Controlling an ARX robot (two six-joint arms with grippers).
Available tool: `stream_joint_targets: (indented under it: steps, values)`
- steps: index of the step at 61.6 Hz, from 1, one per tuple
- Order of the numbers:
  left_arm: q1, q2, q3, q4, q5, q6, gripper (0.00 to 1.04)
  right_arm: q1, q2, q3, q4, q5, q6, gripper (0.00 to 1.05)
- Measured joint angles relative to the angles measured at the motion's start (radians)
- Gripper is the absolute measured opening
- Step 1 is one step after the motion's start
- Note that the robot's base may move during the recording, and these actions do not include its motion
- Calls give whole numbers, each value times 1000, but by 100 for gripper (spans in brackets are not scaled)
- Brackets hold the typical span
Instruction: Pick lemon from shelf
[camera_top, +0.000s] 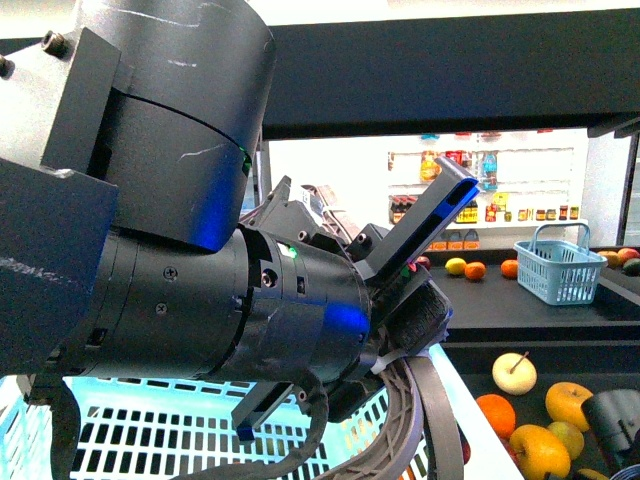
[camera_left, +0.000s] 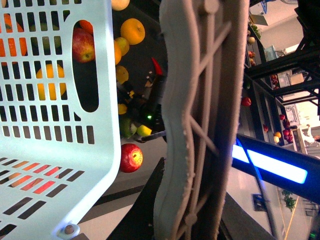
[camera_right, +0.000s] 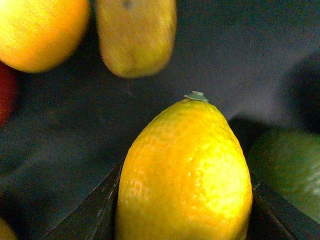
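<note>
In the right wrist view the lemon (camera_right: 185, 175), bright yellow with a small green nub at its far end, sits between the two black jaws of my right gripper (camera_right: 186, 210), which is shut on it. It is just above the dark tray of the shelf (camera_right: 240, 50). In the front view the right gripper (camera_top: 612, 418) is a dark shape among fruit on the shelf's lower tray (camera_top: 520, 320), and the lemon is hidden there. My left gripper (camera_left: 200, 110), with pale lattice fingers, is shut on the light blue basket; it also shows in the front view (camera_top: 415, 410).
A light blue basket (camera_top: 130, 430) hangs under the left arm and fills the left wrist view (camera_left: 50, 125). An orange (camera_right: 40, 30), a yellow-green fruit (camera_right: 135, 35) and a green fruit (camera_right: 290, 170) lie close around the lemon. A pale apple (camera_top: 514, 373) and a small blue basket (camera_top: 560, 265) are on the shelf.
</note>
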Motion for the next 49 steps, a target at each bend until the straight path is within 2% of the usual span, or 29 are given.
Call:
stream_joint_targets:
  steps: [6,10,17,26,35,49]
  values:
    - [0,0,0,0,0,0,13,-7,-113,-90,70,-42,-29,54]
    - [0,0,0,0,0,0,13,-9,-290,-203,98,-153,-24,54]
    - [0,0,0,0,0,0,13,29,-579,-358,60,-399,47,54]
    - [0,0,0,0,0,0,13,88,-766,-446,48,-553,106,54]
    - [0,0,0,0,0,0,13,147,-872,-507,43,-621,135,54]
    - [0,0,0,0,1,0,13,237,-908,-573,46,-624,140,54]
